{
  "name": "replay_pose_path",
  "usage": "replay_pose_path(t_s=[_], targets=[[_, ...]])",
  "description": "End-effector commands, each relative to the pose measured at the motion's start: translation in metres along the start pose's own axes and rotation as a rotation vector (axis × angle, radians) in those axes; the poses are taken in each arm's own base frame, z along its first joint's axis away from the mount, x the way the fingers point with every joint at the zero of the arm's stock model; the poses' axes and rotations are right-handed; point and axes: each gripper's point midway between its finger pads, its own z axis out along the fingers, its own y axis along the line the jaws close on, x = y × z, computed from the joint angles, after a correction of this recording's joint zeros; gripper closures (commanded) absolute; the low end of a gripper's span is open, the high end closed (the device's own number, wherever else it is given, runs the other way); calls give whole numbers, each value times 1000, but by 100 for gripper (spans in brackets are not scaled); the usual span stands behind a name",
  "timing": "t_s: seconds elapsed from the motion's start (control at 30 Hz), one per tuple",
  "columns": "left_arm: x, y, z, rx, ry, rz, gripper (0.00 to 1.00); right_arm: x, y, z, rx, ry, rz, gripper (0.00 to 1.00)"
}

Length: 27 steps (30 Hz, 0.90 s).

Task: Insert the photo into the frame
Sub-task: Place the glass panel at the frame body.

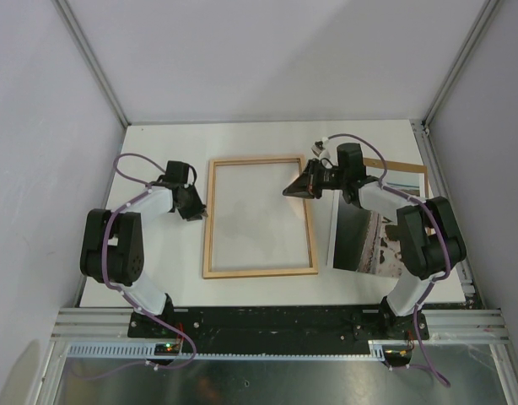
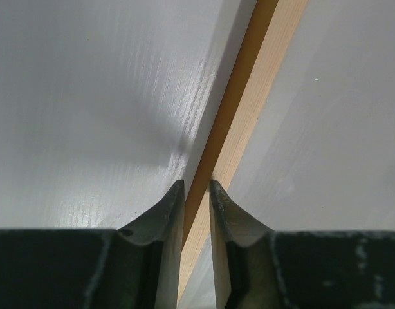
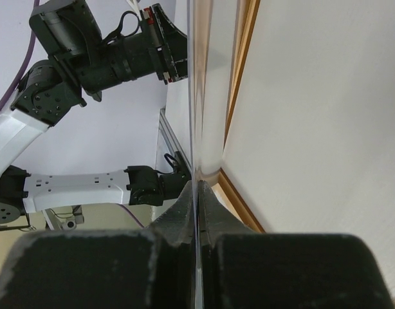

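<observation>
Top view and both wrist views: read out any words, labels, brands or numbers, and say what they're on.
None: no readable text shows on the frame, the photo, or the thin sheet held in the right gripper.

The frame [image 1: 259,272] lies flat in the middle of the bench, light wood face up, with the long rails running from the far edge to the near edge and turned a little. Its outer side face is a darker orange-brown. The left long rail passes between the fingers of my left hand [image 2: 196,187]; I cannot tell if they press it. The photo [image 1: 352,240] lies toward the near right corner, dark grey water on its left and pale mottled land on its right, partly hidden under my right arm.
</observation>
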Motion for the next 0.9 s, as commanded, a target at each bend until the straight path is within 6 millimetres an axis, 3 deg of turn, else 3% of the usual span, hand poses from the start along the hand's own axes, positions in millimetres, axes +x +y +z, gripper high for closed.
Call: replay_pose_path(t_s=[0.0,0.87], targets=[[23,24,16,-104,74,7,75,-7,24,2,-53,-18,-52,100],[25,25,17,-104,83,11,75,5,5,8,-36,-44,26,100]])
